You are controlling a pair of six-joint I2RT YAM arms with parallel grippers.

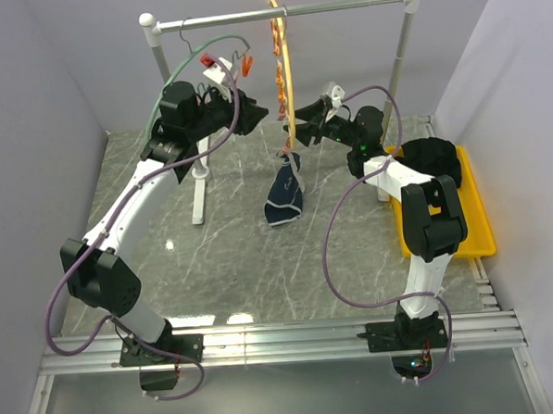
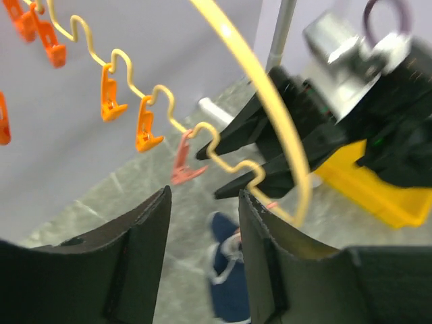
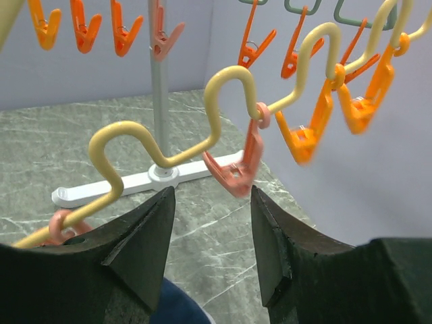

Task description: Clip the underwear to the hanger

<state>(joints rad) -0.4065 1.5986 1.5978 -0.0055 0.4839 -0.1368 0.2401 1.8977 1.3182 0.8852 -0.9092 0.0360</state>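
The yellow hanger hangs by its hook from the rack's rail, with orange clips along its wavy bar. The navy underwear dangles from the hanger's lowest part, apparently held by one clip. It also shows in the left wrist view and at the bottom of the right wrist view. My left gripper is open and empty just left of the hanger. My right gripper is open and empty at the hanger's lower right, its jaws below a salmon clip.
The white clothes rack spans the back, with a foot on the table. A green hanger with clips hangs on the rail's left. A yellow tray with a black clothing pile sits at the right.
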